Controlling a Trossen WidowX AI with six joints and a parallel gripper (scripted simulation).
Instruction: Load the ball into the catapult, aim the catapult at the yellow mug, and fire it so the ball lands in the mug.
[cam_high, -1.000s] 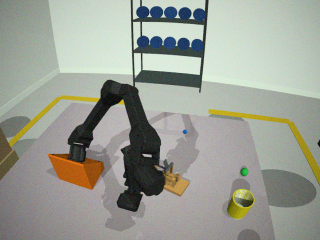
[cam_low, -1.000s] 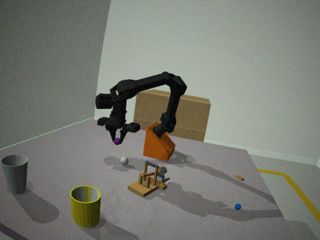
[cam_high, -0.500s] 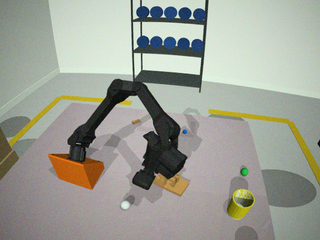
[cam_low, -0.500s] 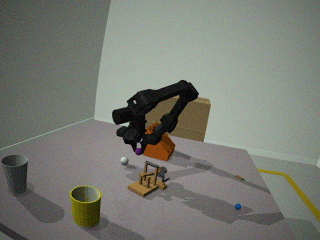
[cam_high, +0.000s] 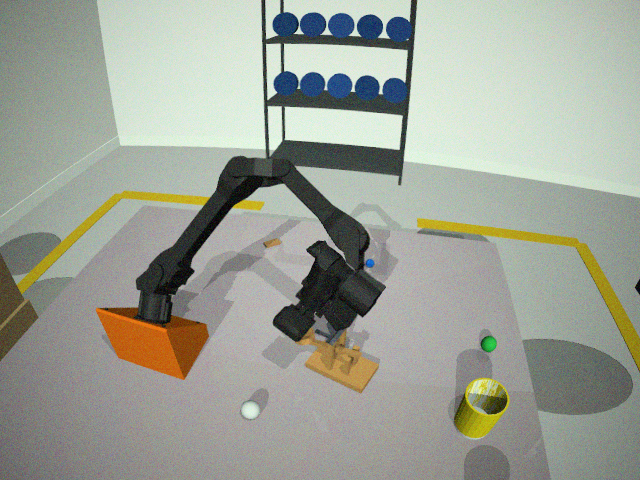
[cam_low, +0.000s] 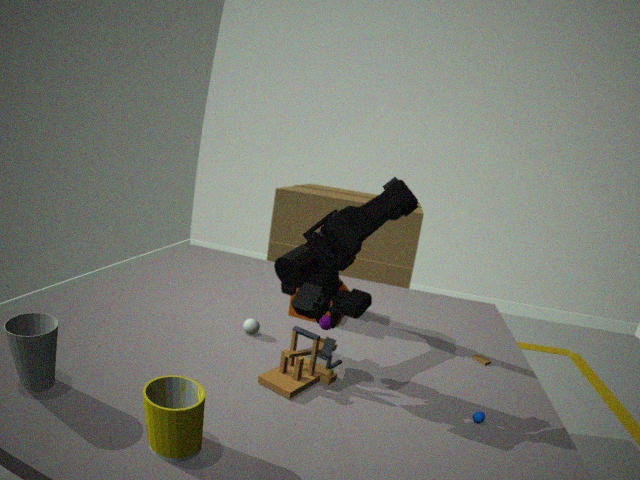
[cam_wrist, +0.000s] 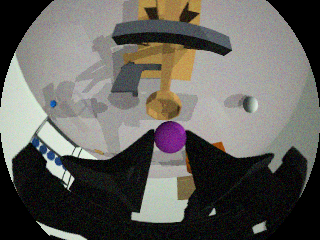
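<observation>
My gripper (cam_low: 325, 321) (cam_wrist: 169, 133) is shut on a purple ball (cam_low: 325, 322) (cam_wrist: 170, 136). It holds the ball above and close behind the cup end of the catapult's arm. The wooden catapult (cam_high: 343, 370) (cam_low: 287, 381) (cam_wrist: 184, 70) stands on a table, with a dark grey crossbar across its uprights and a dark grey trigger piece beside its arm. The round cup (cam_wrist: 163, 107) at the arm's end looks empty. The yellow mug (cam_high: 478, 417) (cam_low: 175, 431) stands upright, beyond the catapult's front end. In the top view the wrist hides the purple ball.
A white ball (cam_high: 250, 409) (cam_low: 251, 326) (cam_wrist: 250, 104), a blue ball (cam_high: 370, 262) (cam_low: 478, 416) (cam_wrist: 53, 104) and a green ball (cam_high: 488, 344) lie apart. A grey cup (cam_low: 37, 356) stands near the mug. A small wooden block (cam_high: 271, 242) (cam_low: 481, 360) lies farther off.
</observation>
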